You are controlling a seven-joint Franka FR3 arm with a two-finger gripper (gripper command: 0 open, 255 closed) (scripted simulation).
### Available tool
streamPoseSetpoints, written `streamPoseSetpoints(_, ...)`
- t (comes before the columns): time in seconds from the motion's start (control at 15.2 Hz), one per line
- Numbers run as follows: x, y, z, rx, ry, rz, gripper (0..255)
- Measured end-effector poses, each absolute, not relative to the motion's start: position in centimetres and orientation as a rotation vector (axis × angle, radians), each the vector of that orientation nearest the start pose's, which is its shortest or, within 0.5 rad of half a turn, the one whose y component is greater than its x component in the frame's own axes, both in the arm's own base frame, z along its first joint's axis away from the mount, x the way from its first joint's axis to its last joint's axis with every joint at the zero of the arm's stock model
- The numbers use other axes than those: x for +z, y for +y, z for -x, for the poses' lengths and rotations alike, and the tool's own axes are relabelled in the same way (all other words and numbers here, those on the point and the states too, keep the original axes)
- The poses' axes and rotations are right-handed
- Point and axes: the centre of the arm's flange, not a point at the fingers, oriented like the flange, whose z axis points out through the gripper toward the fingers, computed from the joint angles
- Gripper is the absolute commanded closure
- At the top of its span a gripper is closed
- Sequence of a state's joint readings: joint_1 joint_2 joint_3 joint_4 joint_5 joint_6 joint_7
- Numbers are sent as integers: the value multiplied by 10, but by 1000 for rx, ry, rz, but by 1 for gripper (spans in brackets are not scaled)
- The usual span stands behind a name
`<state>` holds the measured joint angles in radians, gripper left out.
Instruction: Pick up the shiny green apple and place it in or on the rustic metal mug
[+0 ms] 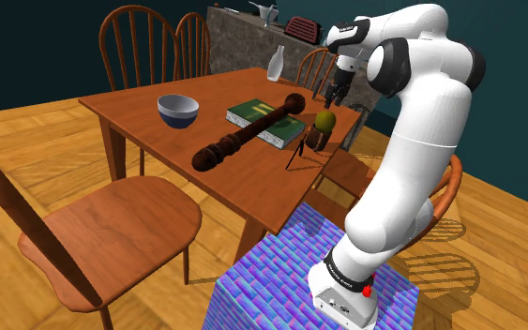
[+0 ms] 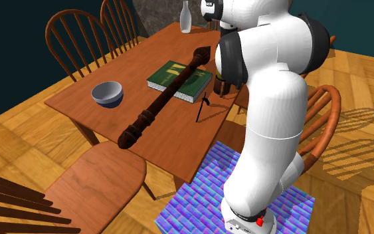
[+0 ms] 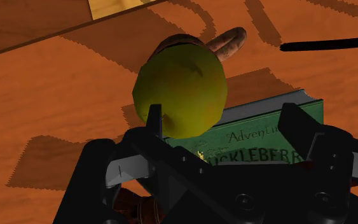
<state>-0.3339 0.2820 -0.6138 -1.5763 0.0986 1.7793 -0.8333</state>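
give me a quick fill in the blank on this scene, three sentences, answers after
1. The yellow-green apple rests on top of the ____.
2. The gripper hovers above the apple with its fingers ____.
3. One end of the dark wooden rod lies across the green ____.
Missing words: mug; open; book.
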Motion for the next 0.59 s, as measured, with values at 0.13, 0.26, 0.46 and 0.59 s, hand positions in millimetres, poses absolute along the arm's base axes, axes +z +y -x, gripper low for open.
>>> streamPoseSetpoints(0.13, 514, -484, -408, 106, 189, 3155, 0)
streamPoseSetpoints(0.26, 537, -485, -407, 106, 188, 3155, 0)
streamPoseSetpoints(0.46, 547, -484, -409, 106, 189, 3154, 0)
streamPoseSetpoints(0.59, 548, -483, -409, 107, 189, 3154, 0)
